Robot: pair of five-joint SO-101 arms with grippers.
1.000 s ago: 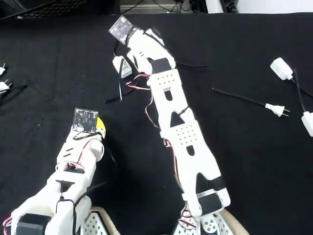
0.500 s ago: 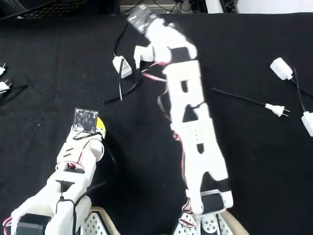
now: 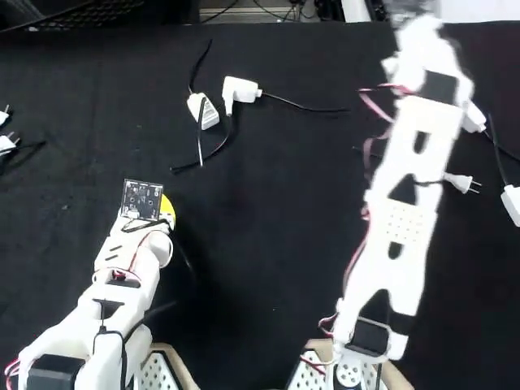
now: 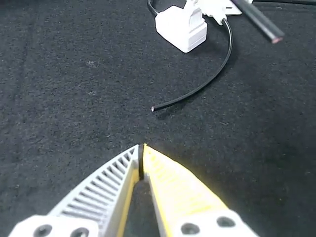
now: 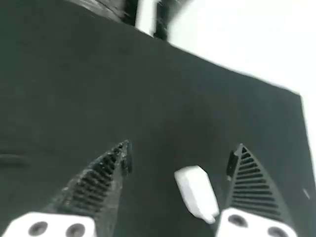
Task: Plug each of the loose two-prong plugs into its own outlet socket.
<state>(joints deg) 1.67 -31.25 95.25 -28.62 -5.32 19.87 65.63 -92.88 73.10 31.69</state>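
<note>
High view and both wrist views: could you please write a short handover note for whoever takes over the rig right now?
Left gripper: jaws shut, empty, over the black cloth at the front left.
Right gripper: jaws open, empty, hanging over a white piece at the far right.
Things: a white block and a corded plug in its white socket lie side by side at far centre. A two-prong plug lies loose on the right, and small plugs lie at the left edge.
Done: one plug is in its socket at far centre.
Left: at least the right-hand plug needs its socket.
</note>
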